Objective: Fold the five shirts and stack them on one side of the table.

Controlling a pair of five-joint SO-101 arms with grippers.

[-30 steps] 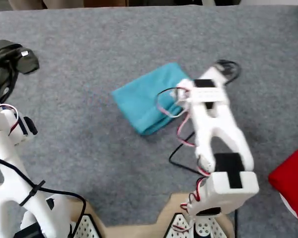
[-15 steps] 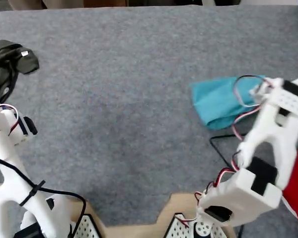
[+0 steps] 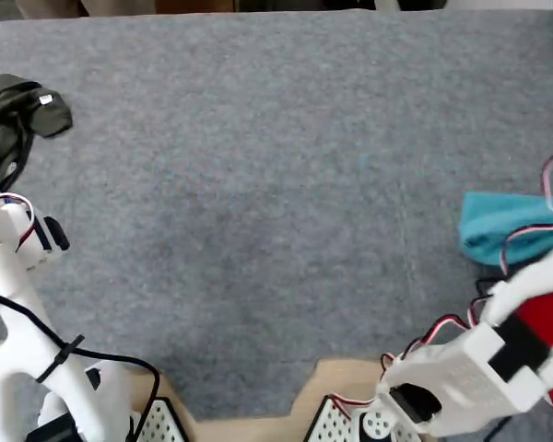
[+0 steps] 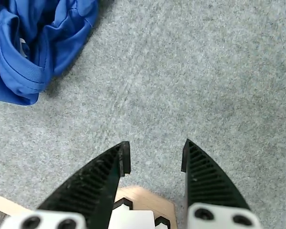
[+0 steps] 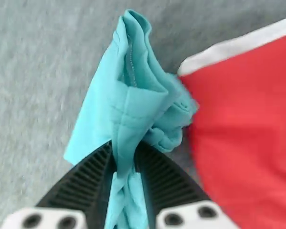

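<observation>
A folded teal shirt (image 3: 507, 226) hangs at the table's right edge, pinched between the black fingers of my right gripper (image 5: 127, 164), which is shut on its cloth (image 5: 128, 109). Right beside it lies a red shirt (image 5: 243, 124) with a white band, seen also under the right arm (image 3: 544, 322). A crumpled blue shirt (image 4: 33, 43) lies on the grey felt ahead of my left gripper (image 4: 155, 157), which stands open over bare felt with nothing between its fingers. The left arm (image 3: 18, 313) sits at the near left of the table.
A dark olive garment (image 3: 18, 115) lies at the table's left edge. Grey felt (image 3: 258, 184) covers the table. A wooden base plate (image 3: 323, 396) with the arm mounts sits at the near edge. Loose cables (image 3: 535, 230) trail along the right arm.
My right gripper has carried the teal shirt from the table's middle far to the right, up against the red shirt. The left arm has not moved.
</observation>
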